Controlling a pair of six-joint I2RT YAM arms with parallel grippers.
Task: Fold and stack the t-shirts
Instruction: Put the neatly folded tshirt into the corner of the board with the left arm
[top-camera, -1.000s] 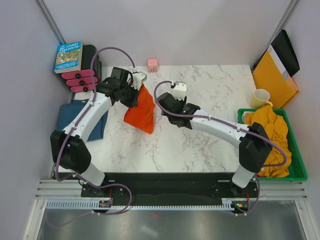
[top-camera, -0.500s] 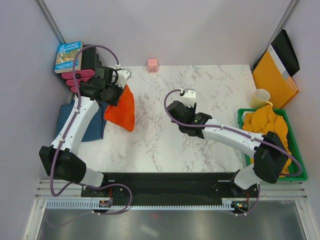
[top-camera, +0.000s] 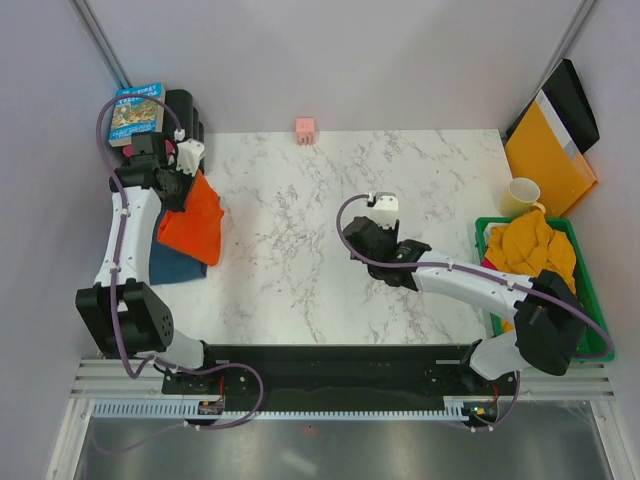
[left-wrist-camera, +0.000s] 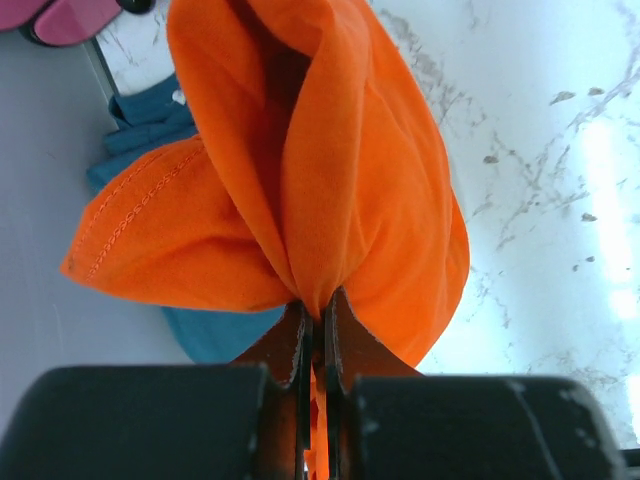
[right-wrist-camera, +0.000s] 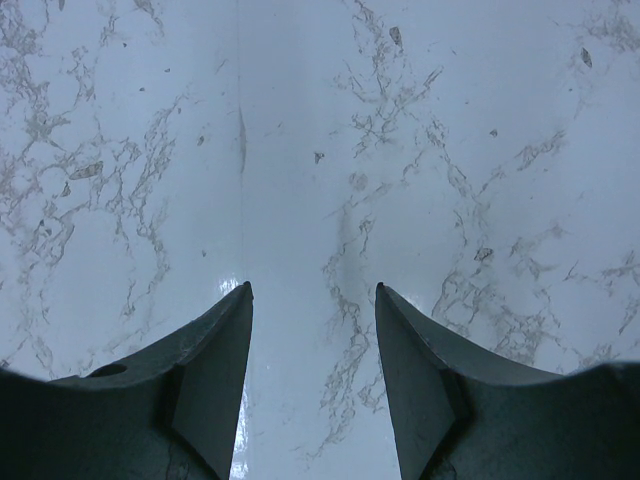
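At left, one pincer (left-wrist-camera: 319, 305) grips one orange t-shirt (left-wrist-camera: 345, 180) over one blue t-shirt (left-wrist-camera: 150, 120).

The soft orange-red cotton t-shirt (left-wrist-camera: 330, 180) pinched in the left hand (left-wrist-camera: 318, 312) is matt cloth with stitched hems. Under the right hand (right-wrist-camera: 313, 292), the white marble-patterned worktop (right-wrist-camera: 320, 120) is smooth and glossy.

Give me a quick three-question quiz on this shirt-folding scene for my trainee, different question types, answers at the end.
1. True or false: the right gripper is holding a shirt.
2. The left gripper is clamped on: A orange-red t-shirt; B white t-shirt; C striped t-shirt.
3. Fill in: the mustard t-shirt lies in the green ___.
Key: 1 false; 2 A; 3 bin.
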